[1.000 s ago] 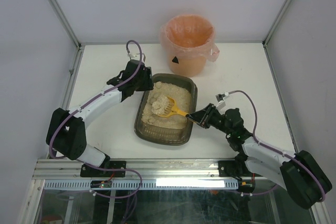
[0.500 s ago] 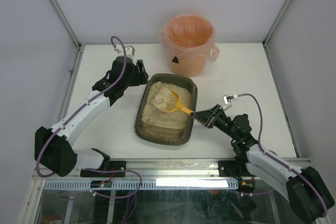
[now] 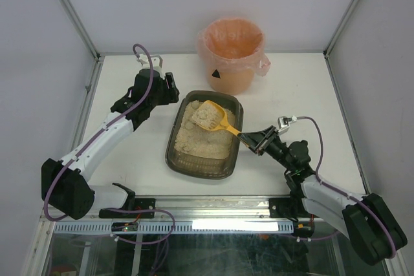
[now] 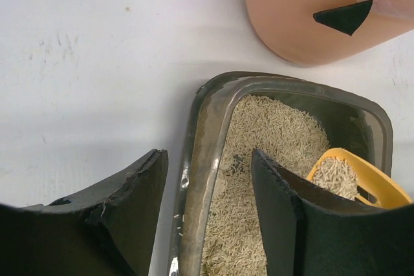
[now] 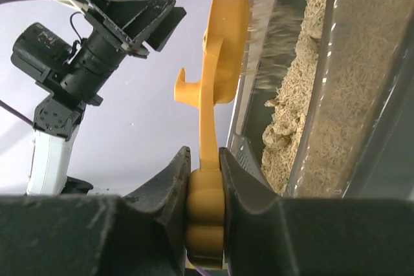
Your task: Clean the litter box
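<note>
The litter box (image 3: 173,153), a shallow dark grey-brown tray of beige litter, lies mid-table; its rim shows in the left wrist view (image 4: 206,127) and the right wrist view (image 5: 323,88). My right gripper (image 3: 253,140) is shut on the handle of a yellow scoop (image 3: 210,116), which is lifted over the far end of the box with a clump of litter in it. In the right wrist view the scoop (image 5: 223,50) sheds loose grains. My left gripper (image 3: 169,88) is open and empty above the box's far left corner; in its own view (image 4: 208,159) the jaws straddle the left rim.
A round orange bin (image 3: 231,55) with a pink liner stands just beyond the box, also at the top right of the left wrist view (image 4: 304,11). White enclosure walls stand on both sides and behind.
The right gripper raised the loaded scoop and carried it toward the far end of the box. The left arm rose higher over the far left corner.
</note>
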`<state>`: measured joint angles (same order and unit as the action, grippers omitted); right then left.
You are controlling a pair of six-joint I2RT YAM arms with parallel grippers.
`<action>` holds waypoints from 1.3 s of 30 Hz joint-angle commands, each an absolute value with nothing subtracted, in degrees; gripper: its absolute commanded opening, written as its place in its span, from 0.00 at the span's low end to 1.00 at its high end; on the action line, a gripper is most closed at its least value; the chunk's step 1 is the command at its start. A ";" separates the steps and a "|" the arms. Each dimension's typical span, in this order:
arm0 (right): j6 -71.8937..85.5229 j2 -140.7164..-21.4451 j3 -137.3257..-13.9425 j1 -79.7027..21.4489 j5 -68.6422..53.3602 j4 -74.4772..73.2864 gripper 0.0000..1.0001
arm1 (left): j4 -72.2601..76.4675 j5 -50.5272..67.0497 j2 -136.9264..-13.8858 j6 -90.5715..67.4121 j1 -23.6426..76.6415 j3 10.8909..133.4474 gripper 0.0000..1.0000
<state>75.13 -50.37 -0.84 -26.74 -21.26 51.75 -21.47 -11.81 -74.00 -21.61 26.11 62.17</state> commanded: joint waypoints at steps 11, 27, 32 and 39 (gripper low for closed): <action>77.39 -47.70 -1.29 -22.23 -23.70 54.55 0.00 | -19.07 -11.01 -72.03 -20.52 24.79 61.40 0.56; 75.09 -48.41 -4.25 -22.48 -26.41 49.36 0.00 | -19.42 -9.71 -71.68 -19.65 24.74 60.67 0.56; 74.57 -49.71 -5.61 -25.31 -26.04 49.77 0.00 | -19.47 -9.37 -71.75 -19.53 24.74 60.72 0.56; 76.03 -51.13 -5.32 -25.11 -25.87 52.00 0.00 | -19.45 -9.03 -71.80 -19.37 24.66 60.56 0.55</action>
